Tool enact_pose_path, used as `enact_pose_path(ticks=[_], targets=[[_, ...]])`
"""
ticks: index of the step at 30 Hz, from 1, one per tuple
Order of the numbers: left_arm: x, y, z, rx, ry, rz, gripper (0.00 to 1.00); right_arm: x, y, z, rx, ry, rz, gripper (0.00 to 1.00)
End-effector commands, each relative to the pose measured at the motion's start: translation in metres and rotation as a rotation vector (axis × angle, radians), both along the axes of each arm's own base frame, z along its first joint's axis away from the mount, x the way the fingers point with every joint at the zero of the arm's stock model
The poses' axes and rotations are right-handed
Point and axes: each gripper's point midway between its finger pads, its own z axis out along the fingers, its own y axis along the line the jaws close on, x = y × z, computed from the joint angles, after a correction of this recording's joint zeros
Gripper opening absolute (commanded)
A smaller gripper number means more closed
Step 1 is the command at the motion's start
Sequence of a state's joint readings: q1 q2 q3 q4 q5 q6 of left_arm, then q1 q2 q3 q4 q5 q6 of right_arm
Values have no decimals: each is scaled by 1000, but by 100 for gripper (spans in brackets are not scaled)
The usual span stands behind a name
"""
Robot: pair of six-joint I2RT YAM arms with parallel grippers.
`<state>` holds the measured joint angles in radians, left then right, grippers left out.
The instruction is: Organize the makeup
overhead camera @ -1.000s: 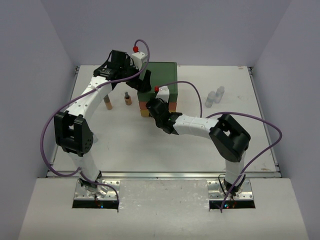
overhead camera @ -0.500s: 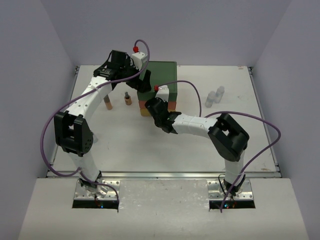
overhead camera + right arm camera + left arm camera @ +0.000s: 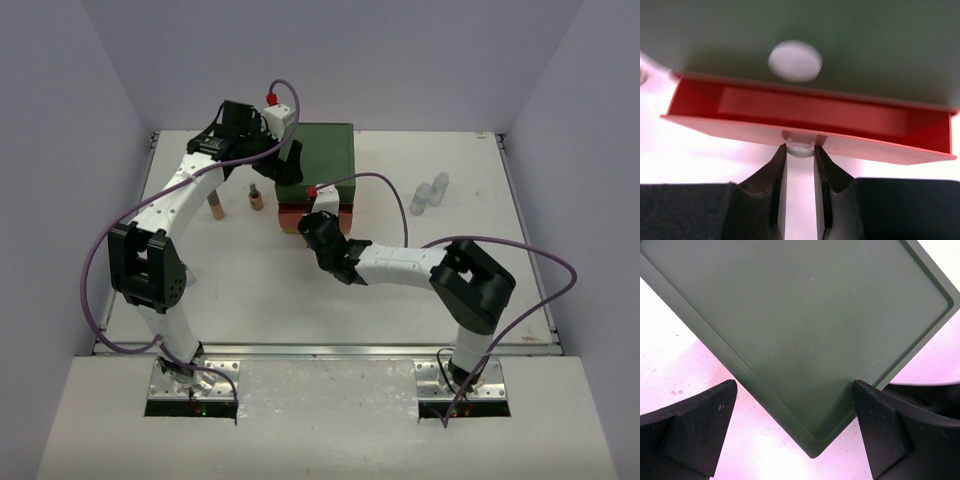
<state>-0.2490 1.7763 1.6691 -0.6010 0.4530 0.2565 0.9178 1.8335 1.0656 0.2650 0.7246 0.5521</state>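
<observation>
The makeup in the top view is a peach tube (image 3: 214, 208), a small dark-capped bottle (image 3: 256, 197) and two clear bottles (image 3: 428, 193), all standing on the table. My right gripper (image 3: 320, 226) (image 3: 800, 151) is shut on the white knob (image 3: 800, 149) of the orange drawer (image 3: 318, 211) (image 3: 810, 135). The drawer stands pulled out of the green-topped box (image 3: 318, 150), and the part of its inside that shows holds nothing. My left gripper (image 3: 284, 166) (image 3: 794, 390) is open, its fingers (image 3: 700, 425) straddling the near left corner of the box top (image 3: 805, 325).
A second white knob (image 3: 795, 61) sits on the green drawer front above the orange one. The tube and small bottle stand left of the box, the clear bottles to its right. Grey walls close the table (image 3: 250, 290) on three sides.
My right gripper closed on the knob and drew back toward the near edge, sliding the orange drawer out. The left arm held still over the box.
</observation>
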Motion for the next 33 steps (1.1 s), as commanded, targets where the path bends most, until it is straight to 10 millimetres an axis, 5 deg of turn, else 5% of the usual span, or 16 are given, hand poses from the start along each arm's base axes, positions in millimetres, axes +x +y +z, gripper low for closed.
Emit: enact_pose_path(ticks=[1,10,16,22,27,33], targets=[[0,-4,21,-6,-59,-13,97,-39,-1,15,-14,-42,90,0],[4,-3,23,3,-69,-11,98,-93,-2,9,-20,30,229,0],[3,-2,22,12,-68,-9,98,-103,-10,7,-20,61,233,2],[6,0,23,24,-81,-7,100,-105,-10,11,-53,55,276,65],[9,0,30,29,-98,-7,100,-117,-17,16,-94,58,361,73],[13,2,66,30,-179,-3,100,-146,-20,27,-130,77,559,78]])
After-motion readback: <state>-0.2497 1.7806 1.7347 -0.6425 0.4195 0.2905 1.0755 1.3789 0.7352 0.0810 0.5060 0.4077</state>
